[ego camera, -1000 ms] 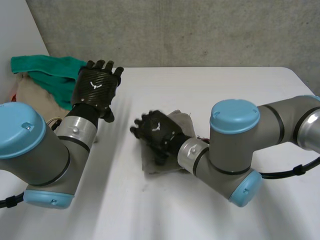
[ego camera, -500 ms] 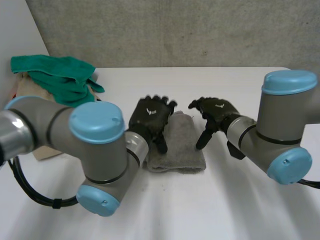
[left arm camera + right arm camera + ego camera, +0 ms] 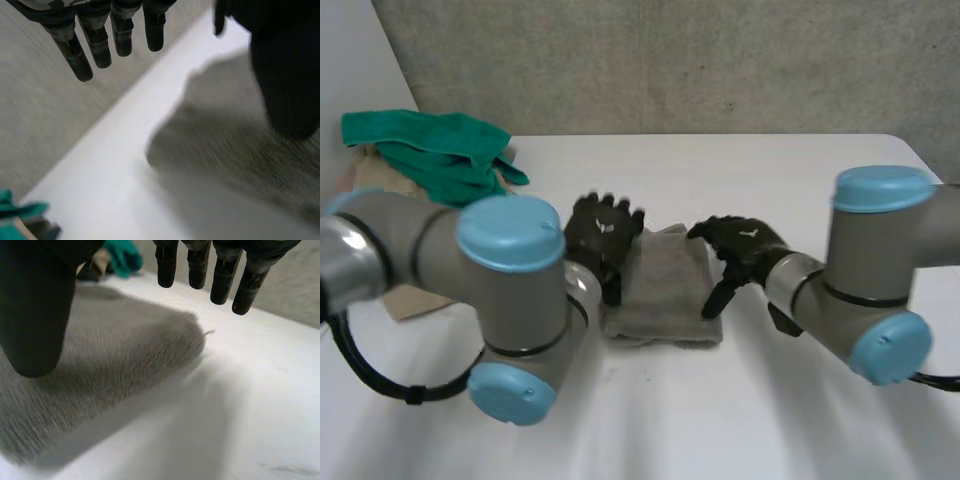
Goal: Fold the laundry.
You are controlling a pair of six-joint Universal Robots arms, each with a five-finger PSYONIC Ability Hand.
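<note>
A grey towel (image 3: pixel 665 288) lies folded into a small rectangle on the white table (image 3: pixel 770 180), between the two hands. My left hand (image 3: pixel 603 232) hovers at the towel's left edge with straight fingers (image 3: pixel 100 40) and holds nothing; its thumb (image 3: pixel 285 75) is over the towel (image 3: pixel 235 145). My right hand (image 3: pixel 740 248) is at the towel's right edge, fingers (image 3: pixel 220 270) straight and apart, thumb (image 3: pixel 35 305) above the towel (image 3: pixel 100 375). Neither hand grips the cloth.
A green cloth (image 3: pixel 435 150) lies heaped on a beige cloth (image 3: pixel 380 185) at the table's far left corner. A grey wall (image 3: pixel 670 60) stands behind the table. Both grey arms with blue caps reach in over the near table.
The left arm swung in from the green cloth to the towel's left edge. The right hand lifted off the towel, opened and moved to its right edge.
</note>
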